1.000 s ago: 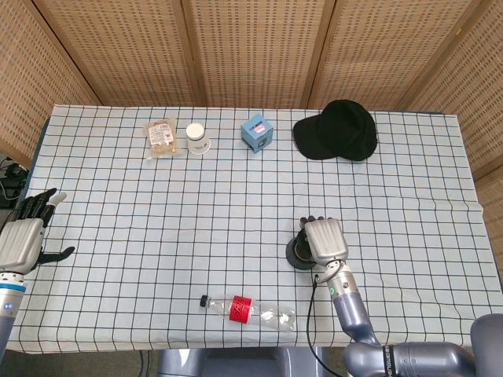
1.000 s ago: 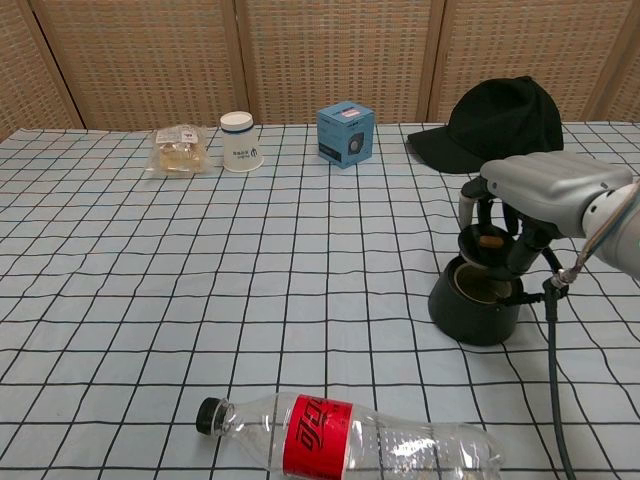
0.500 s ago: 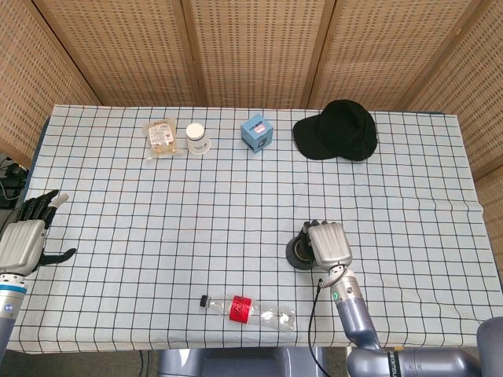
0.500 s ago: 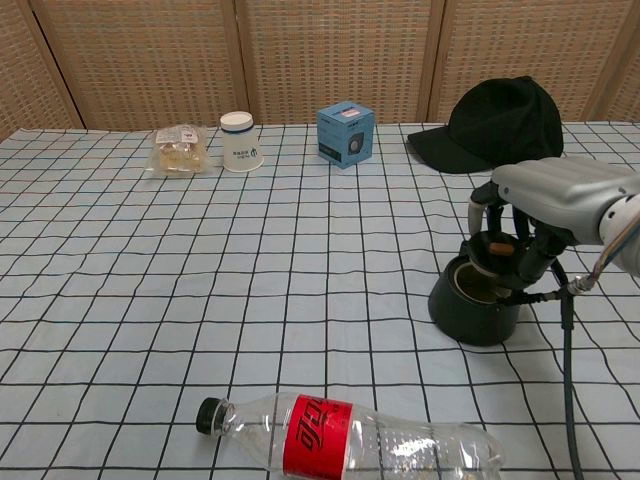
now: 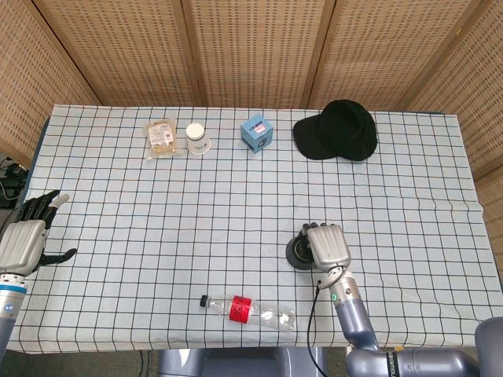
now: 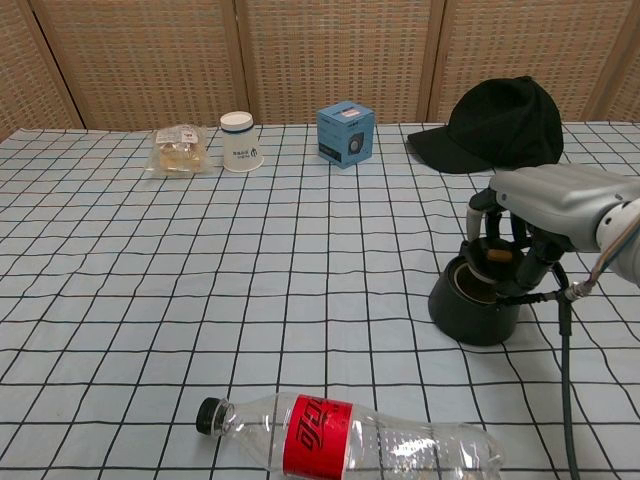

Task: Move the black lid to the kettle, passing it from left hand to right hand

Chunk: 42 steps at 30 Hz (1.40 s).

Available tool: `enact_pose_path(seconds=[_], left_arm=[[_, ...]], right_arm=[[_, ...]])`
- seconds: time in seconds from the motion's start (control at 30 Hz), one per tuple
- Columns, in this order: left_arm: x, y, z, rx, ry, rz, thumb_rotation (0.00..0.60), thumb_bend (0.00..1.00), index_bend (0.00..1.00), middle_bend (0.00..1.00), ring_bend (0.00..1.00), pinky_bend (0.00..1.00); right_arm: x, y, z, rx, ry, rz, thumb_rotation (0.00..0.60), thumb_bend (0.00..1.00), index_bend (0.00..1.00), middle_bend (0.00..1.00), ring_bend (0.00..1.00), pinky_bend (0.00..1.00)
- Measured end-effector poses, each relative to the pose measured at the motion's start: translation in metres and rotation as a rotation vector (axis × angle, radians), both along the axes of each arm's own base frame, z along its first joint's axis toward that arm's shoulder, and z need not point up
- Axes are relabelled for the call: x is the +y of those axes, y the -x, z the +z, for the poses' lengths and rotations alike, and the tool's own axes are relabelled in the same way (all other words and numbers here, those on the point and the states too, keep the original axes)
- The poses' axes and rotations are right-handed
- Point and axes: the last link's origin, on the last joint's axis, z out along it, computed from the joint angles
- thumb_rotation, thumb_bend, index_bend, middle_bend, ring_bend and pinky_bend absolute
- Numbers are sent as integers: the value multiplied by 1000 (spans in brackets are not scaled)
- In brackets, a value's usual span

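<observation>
The black lid (image 6: 492, 254), gripped in the right robot hand (image 6: 530, 215), is at about the same height as a second ago and tilts over the kettle (image 6: 475, 300) mouth, nearly seated. The left robot hand (image 5: 27, 237) idles, released, at the surface's (image 5: 157, 236) edge.

Around the kettle (image 6: 473, 308) the checked table (image 5: 157, 259) is bare on its left and far sides. A plastic bottle (image 5: 249, 309) lies near its front-left. The black cap (image 5: 336, 130), blue box (image 5: 256, 132), white cup (image 5: 197, 139) and snack packet (image 5: 161, 137) line the far edge, well apart from it
</observation>
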Motion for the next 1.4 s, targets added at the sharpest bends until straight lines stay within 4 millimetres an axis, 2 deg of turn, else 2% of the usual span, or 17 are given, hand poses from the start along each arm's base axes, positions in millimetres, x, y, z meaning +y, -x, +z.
enact_pose_path(seconds=[0.33, 0.7, 1.0, 1.1, 1.27, 1.4], left_arm=[[0, -1, 0, 0, 10, 1, 600, 182, 98, 0, 0, 0], [-1, 0, 0, 1, 16, 5, 600, 182, 98, 0, 0, 0], [-1, 0, 0, 4, 19, 7, 600, 181, 98, 0, 0, 0], [-1, -1, 0, 5, 21, 8, 600, 181, 98, 0, 0, 0], [-2, -1, -1, 3, 24, 8, 600, 182, 98, 0, 0, 0], [-1, -1, -1, 2, 27, 9, 600, 182, 98, 0, 0, 0]], right_arm=[[1, 0, 0, 4, -7, -6, 600, 298, 551, 455, 434, 495], [2, -4, 5, 5, 7, 11, 600, 287, 514, 409, 388, 449], [8, -9, 17, -5, 30, 29, 600, 294, 460, 241, 201, 165], [10, -8, 22, 1, 32, 29, 600, 391, 452, 199, 142, 103], [13, -6, 25, 23, 29, 22, 600, 667, 444, 147, 64, 14], [16, -5, 25, 41, 12, 12, 600, 770, 449, 130, 30, 0]])
